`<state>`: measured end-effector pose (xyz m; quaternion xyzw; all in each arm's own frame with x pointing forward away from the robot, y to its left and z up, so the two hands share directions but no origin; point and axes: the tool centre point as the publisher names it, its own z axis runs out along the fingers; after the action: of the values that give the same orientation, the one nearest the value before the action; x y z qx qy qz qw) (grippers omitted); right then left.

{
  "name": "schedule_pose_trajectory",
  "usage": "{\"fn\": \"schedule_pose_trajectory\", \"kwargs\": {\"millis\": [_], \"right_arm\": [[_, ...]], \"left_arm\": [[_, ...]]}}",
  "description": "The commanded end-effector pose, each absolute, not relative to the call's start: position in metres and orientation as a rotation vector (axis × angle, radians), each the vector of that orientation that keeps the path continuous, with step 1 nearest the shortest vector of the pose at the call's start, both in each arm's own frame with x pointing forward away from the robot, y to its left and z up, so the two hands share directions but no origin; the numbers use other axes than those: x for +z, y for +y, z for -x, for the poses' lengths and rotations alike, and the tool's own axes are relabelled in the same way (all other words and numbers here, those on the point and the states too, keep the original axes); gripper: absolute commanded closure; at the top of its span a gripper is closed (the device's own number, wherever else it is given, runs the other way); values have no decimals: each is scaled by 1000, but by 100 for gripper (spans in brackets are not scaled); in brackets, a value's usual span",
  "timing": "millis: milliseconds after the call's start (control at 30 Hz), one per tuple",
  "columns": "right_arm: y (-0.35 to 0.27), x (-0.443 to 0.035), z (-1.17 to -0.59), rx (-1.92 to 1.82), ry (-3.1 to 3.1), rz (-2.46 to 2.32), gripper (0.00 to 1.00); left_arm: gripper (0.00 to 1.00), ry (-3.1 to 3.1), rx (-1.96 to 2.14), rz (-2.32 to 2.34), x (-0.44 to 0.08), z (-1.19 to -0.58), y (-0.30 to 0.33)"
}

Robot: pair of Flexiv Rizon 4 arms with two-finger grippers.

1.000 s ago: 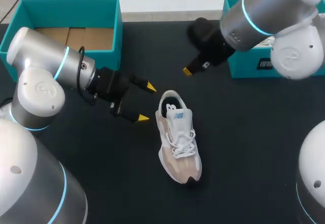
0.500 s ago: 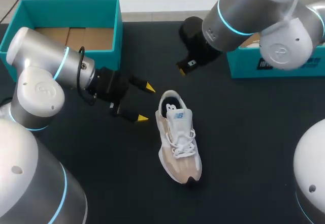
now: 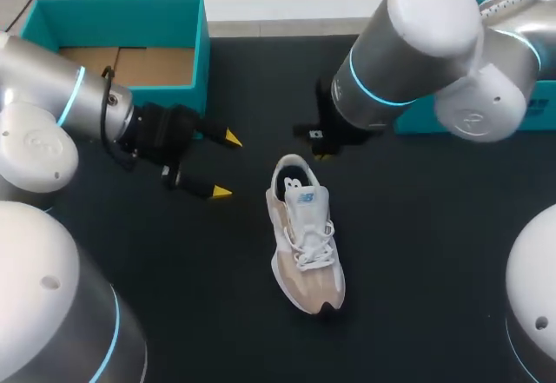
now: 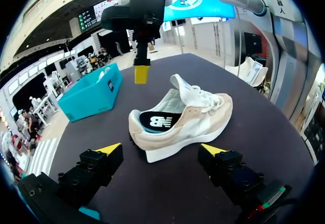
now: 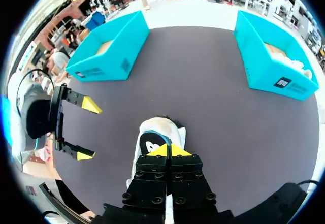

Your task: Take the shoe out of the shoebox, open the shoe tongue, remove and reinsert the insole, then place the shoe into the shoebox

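Your shoe is out of both boxes. It stands upright on its sole on the black counter, between the two arms. It is a beige and white trainer with white laces. In the head view its heel points to the far side and its toe to the near edge. The dark insole shows in the heel opening, and the white tongue stands up above the laces.

Your left arm comes in beside the open teal shoebox, which shows brown cardboard inside. The left jaws are spread wide and hold nothing. Their yellow tips point towards the shoe's heel end, near it but apart from it. In the left wrist view the shoe stands side-on ahead of the left jaws, clear of both fingers.

Your right arm reaches nearly to the middle and hangs by the shoe's heel. The right jaws are pressed together, fingertips meeting, and they clamp nothing. In the right wrist view the heel opening shows just ahead of them. In the left wrist view they hang above the counter just behind the heel, not touching the shoe. The second shoebox, also teal, stands at the far right, well apart from the shoe
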<state>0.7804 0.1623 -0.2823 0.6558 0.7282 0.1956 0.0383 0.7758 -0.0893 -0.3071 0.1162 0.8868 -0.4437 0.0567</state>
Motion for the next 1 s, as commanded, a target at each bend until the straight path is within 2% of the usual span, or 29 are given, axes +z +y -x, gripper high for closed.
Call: {"fn": "schedule_pose_trajectory", "kwargs": {"millis": [33, 367, 1000], "right_arm": [[169, -284, -779, 543, 2176, -2021, 100], [169, -284, -779, 543, 2176, -2021, 100], [194, -328, -761, 374, 2164, -2085, 100]], "left_arm": [[0, 2695, -1338, -350, -289, -770, -69], [0, 2743, -1313, -270, -275, -784, -32], [0, 2683, -1322, -105, -256, -785, 2]]}}
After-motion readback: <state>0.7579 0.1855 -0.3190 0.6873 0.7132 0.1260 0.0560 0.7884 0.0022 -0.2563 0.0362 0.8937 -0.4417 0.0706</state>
